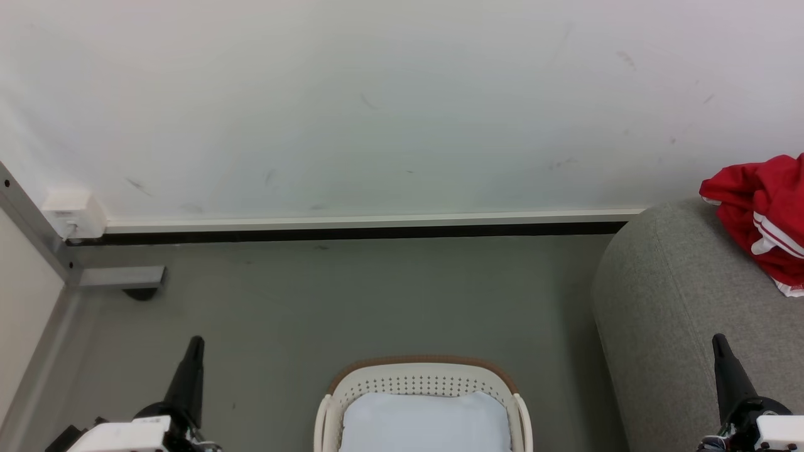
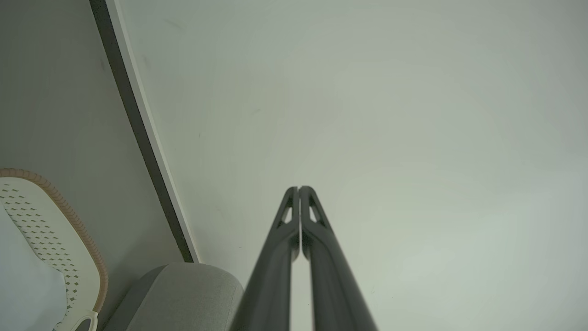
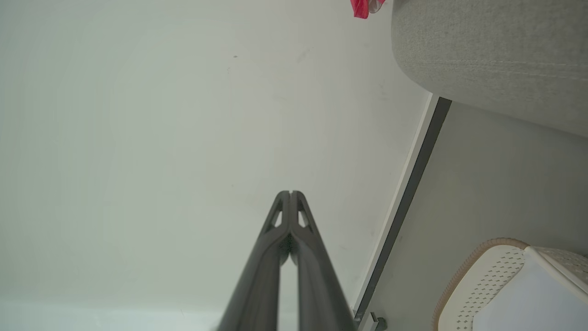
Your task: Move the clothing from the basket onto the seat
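Plainly, the right gripper is the one better placed: its two dark fingers are pressed together with nothing between them, and it points far-ward at the near right, over the seat. The left gripper mirrors it at the near left, fingers likewise closed and empty, over bare floor and well apart from anything soft.

Between the two, near and centred, stands the basket. The part of it in view holds a pale pad and no red fabric (its near end is cut off by the bottom of the head view, so whether a garment lies there cannot be told).

Outward again, the clothing lies far and to the right of the right gripper, heaped on the seat's rounded top close to the wall. The heap runs from far-left toward near-right, white stripes showing on its near side, and it is cut by the right edge of the view.

Judged from this, the garment in view is already where the task wants it. Any further reach toward it would fall to the right arm, going forward and rightward over the padded edge; the left arm would have to cross the basket.
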Tool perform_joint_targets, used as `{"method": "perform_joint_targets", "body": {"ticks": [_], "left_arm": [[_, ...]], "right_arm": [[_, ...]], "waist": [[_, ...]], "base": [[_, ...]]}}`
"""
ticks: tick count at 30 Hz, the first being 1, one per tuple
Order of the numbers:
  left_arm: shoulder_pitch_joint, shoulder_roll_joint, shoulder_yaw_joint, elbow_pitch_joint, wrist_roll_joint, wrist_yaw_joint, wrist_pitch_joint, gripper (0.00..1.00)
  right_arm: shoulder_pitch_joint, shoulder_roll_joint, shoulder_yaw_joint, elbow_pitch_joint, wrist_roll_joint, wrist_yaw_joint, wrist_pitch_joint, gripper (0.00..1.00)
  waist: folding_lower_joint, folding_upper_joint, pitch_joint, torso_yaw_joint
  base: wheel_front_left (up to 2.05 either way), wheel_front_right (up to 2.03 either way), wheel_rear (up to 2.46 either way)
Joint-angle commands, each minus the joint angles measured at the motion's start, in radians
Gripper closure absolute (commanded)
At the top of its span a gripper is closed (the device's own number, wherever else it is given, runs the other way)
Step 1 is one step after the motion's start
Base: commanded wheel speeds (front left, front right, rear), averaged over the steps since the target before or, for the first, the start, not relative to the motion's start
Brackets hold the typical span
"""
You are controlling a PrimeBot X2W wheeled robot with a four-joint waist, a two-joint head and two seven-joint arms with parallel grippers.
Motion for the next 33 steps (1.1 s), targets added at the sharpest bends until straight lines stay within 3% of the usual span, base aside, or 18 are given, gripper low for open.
{"method": "perform_joint_targets", "body": {"ticks": [1,33], "left_arm": [[-0.008,0.002,0.001,-0.004,-0.014,-0.001,0.003,1.00],[-0.008,0.002,0.001,-0.004,-0.015,-0.001,0.003,1.00]], "right_arm": [[-0.013,-0.007,-0.004,-0.006,0.002,-0.002,0.003,1.00],[-0.013,-0.007,-0.004,-0.006,0.001,-0.002,0.003,1.00]], "waist": [[0.0000,0.0000,0.000,0.000],[0.0000,0.0000,0.000,0.000]], "base": [[0.00,0.00,0.00],[0.00,0.00,0.00]]}}
